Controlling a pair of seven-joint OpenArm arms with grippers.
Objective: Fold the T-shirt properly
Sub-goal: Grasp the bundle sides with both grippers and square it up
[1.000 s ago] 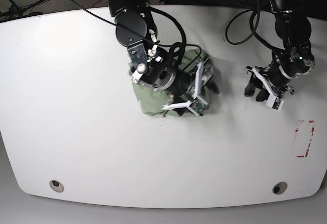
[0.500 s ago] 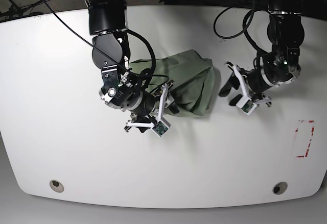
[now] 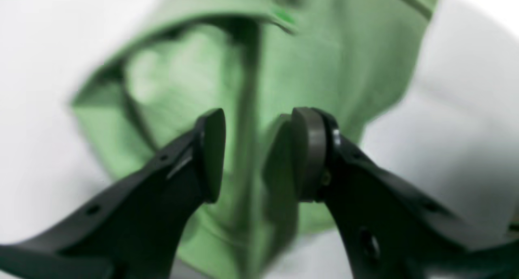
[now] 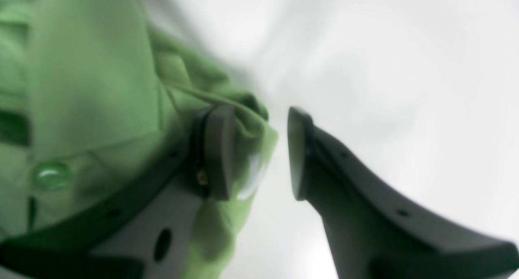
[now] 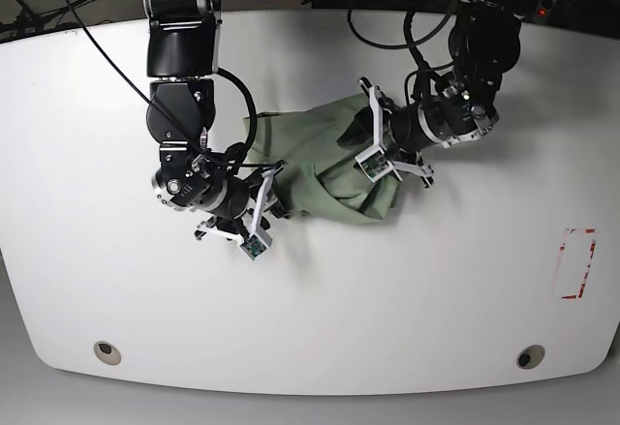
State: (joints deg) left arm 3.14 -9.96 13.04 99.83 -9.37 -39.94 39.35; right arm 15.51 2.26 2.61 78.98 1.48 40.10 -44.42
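The pale green T-shirt (image 5: 325, 159) lies bunched and creased at the middle of the white table (image 5: 436, 289). My left gripper (image 5: 374, 154) is over its right part. In the left wrist view the T-shirt (image 3: 324, 60) fills the background, and the left gripper (image 3: 258, 153) is open, its jaws straddling a raised vertical fold. My right gripper (image 5: 265, 204) is at the shirt's lower left edge. In the right wrist view the right gripper (image 4: 259, 153) is open, with a bunched corner of the T-shirt (image 4: 89, 68) pressed against the left finger (image 4: 217, 149) and poking into the gap.
A shirt button (image 4: 50, 174) shows by the placket. A red rectangle mark (image 5: 577, 262) sits near the table's right edge. Two round holes (image 5: 108, 351) (image 5: 529, 356) lie near the front edge. Black cables hang behind the table's far edge.
The left arm swung in from the right and now sits over the shirt. The right arm moved left, and its jaws narrowed.
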